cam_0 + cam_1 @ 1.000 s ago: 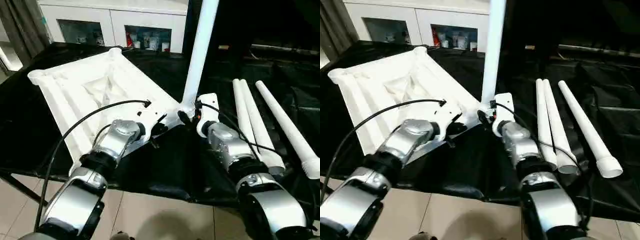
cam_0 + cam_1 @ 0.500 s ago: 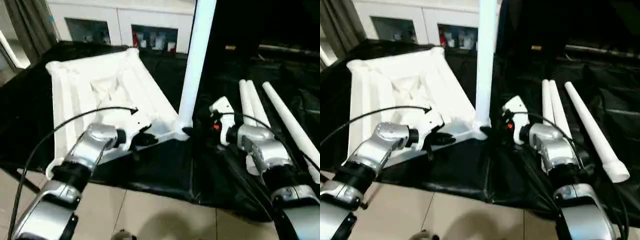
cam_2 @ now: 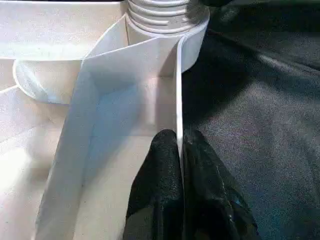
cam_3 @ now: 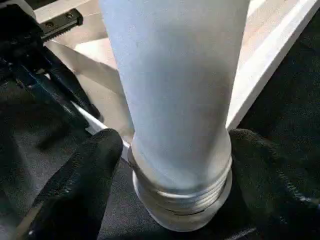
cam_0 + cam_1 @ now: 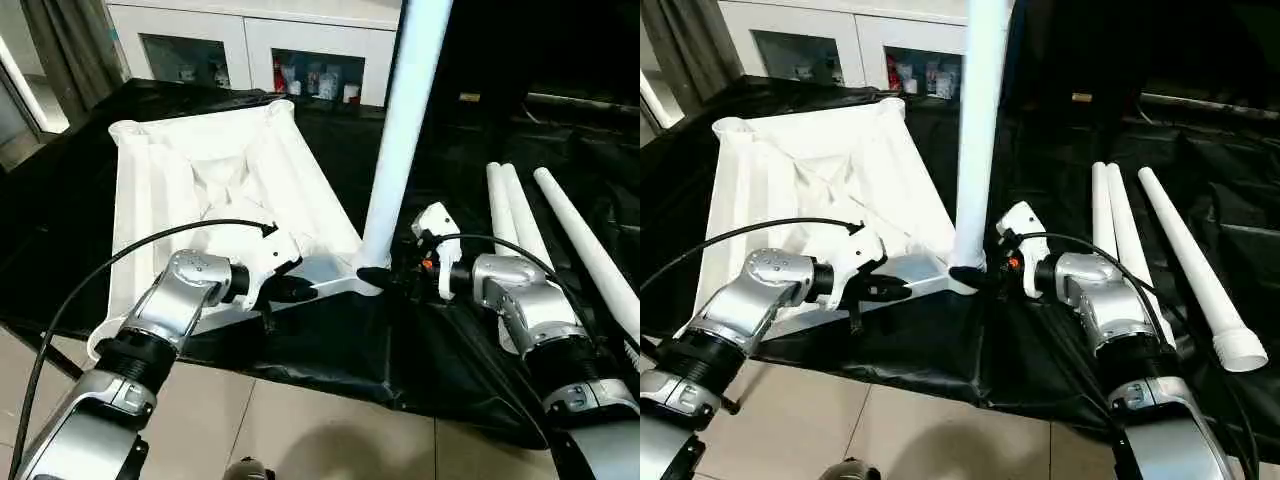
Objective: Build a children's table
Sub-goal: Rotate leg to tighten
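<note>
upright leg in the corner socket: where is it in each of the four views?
Left eye view: upright leg rises right of centre from the tabletop's near corner.
Right eye view: at centre, running out of the top edge.
Left wrist view: its threaded base at the top edge.
Right wrist view: it stands large at centre, between the right gripper's fingers.
Shared landmark: the threaded base in the corner socket.

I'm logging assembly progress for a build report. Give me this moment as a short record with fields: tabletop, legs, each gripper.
tabletop: white tabletop lying underside up on the black-draped work table
fitted leg: one upright leg standing in the near corner socket, threads showing
loose legs: three spare legs lying to the right
left gripper: left gripper shut on the tabletop's edge wall
right gripper: right gripper fingers either side of the leg's base
</note>
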